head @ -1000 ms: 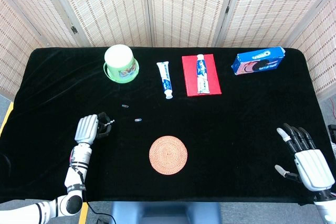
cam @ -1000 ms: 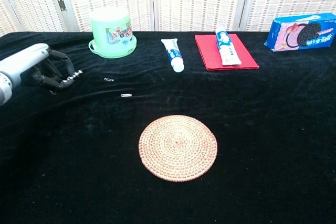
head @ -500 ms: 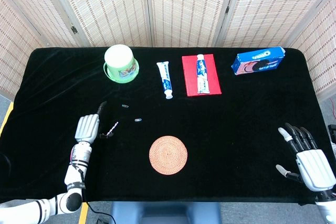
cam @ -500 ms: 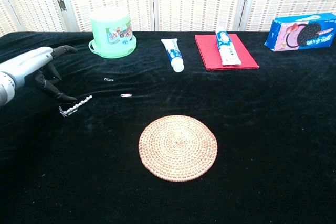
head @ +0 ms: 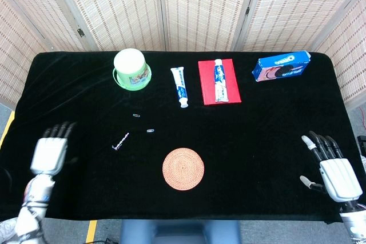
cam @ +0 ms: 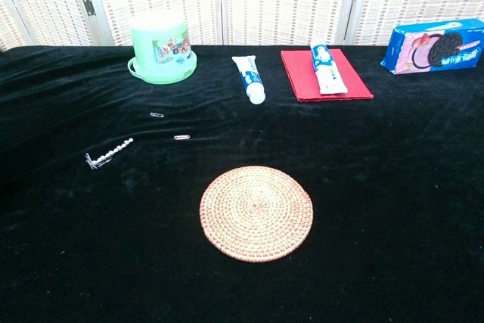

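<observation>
1. Two toothpaste tubes: one lies on the black cloth, the other lies on the red mat.
2. Two small paper clips: one and another close by.
3. One short beaded chain.
4. One green tub, upside down.
5. One red mat.
6. One blue cookie box.
7. One round woven coaster.
8. Two robot hands: the left hand and the right hand, both empty with fingers spread.
</observation>
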Controlling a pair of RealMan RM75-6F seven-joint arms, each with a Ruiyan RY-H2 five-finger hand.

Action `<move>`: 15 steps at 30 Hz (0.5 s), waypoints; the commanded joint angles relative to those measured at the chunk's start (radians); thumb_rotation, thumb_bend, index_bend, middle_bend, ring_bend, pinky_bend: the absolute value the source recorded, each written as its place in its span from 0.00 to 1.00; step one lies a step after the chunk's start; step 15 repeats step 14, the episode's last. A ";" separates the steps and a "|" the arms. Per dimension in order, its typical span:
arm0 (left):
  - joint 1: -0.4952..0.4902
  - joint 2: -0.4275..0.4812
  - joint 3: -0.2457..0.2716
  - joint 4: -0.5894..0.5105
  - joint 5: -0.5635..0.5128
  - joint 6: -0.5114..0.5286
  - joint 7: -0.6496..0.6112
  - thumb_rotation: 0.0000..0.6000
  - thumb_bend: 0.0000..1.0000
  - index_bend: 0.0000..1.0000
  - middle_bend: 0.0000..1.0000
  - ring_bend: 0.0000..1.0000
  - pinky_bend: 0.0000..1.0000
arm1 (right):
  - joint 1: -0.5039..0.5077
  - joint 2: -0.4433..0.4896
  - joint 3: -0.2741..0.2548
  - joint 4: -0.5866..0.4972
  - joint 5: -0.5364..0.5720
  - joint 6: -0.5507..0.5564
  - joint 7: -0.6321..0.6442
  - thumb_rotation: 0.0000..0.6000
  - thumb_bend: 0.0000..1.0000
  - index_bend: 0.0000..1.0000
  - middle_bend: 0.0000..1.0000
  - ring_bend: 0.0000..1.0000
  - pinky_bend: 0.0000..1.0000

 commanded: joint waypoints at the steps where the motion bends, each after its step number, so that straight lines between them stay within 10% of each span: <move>1: 0.178 0.003 0.092 0.116 0.134 0.215 -0.154 1.00 0.16 0.16 0.05 0.00 0.00 | -0.002 -0.012 0.005 -0.004 0.011 0.003 -0.028 1.00 0.18 0.00 0.00 0.00 0.00; 15: 0.223 0.057 0.102 0.158 0.185 0.149 -0.301 1.00 0.16 0.14 0.03 0.00 0.00 | -0.023 -0.056 -0.013 -0.019 -0.048 0.055 -0.134 1.00 0.18 0.00 0.00 0.00 0.00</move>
